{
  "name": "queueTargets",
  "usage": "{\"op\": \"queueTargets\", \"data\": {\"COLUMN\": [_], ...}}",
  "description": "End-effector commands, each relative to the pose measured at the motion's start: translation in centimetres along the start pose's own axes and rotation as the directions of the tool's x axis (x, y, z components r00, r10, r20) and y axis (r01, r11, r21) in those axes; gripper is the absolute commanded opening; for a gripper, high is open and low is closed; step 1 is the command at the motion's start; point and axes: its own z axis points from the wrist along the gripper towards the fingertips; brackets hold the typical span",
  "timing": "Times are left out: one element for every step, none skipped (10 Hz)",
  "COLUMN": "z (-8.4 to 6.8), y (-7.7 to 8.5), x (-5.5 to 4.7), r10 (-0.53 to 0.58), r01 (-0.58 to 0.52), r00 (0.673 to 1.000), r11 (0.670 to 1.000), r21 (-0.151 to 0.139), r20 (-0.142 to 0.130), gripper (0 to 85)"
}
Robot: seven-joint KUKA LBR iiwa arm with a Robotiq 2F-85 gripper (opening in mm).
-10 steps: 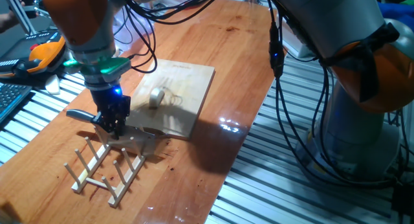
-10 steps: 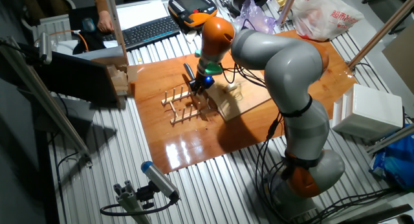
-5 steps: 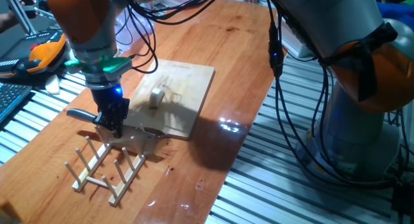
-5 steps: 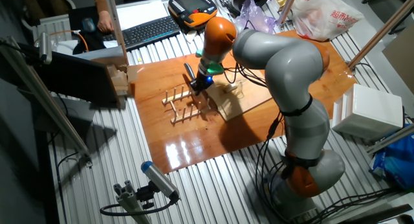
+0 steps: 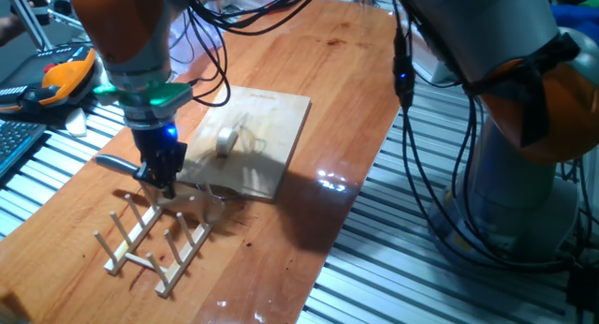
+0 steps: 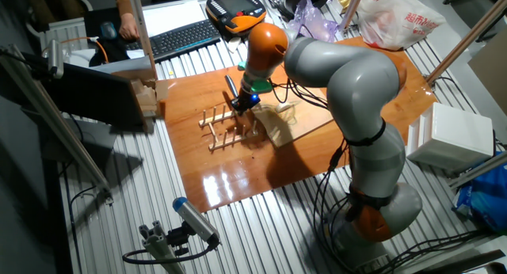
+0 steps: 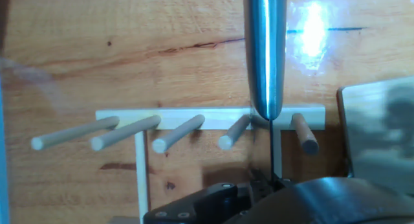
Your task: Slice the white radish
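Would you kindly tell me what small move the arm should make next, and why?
Probably lift the knife straight up: the gripper holds it low among the pegs of the rack, and the white radish lies uncut on the board.

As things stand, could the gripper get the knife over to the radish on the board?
Probably yes. The gripper, shut on the knife above the peg rack, sits beside the board; nothing stands between it and the radish.

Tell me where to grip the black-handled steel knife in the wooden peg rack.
Grip the black-handled steel knife at the handle's blade end, from straight above: it stands on edge between the wooden peg rack's pegs, handle sticking out clear.
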Motion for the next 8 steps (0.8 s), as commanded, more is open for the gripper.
{"op": "queueTargets", "data": {"z": [-0.5,-1.1,-2.0,-2.9,-4.2,-5.4,-6.7,-8.2], "y": [0.2,0.4,0.6,0.7,0.7,0.6,0.4,-0.1], "x": [0.0,0.1,0.1,0.1,0.2,0.2,0.2,0.0], "r10": [0.004,0.014,0.032,0.044,0.053,0.060,0.074,0.099], "r01": [-0.004,-0.014,-0.032,-0.044,-0.053,-0.060,-0.074,-0.099], "r00": [1.000,1.000,0.999,0.999,0.999,0.998,0.997,0.995], "r11": [1.000,1.000,0.999,0.999,0.999,0.998,0.997,0.995], "r21": [0.010,0.011,0.010,0.004,0.002,0.002,-0.001,0.003], "r20": [0.000,0.003,0.005,0.010,0.013,0.013,0.013,0.007], "gripper": [0.0,0.0,0.0,0.0,0.0,0.0,0.0,0.0]}}
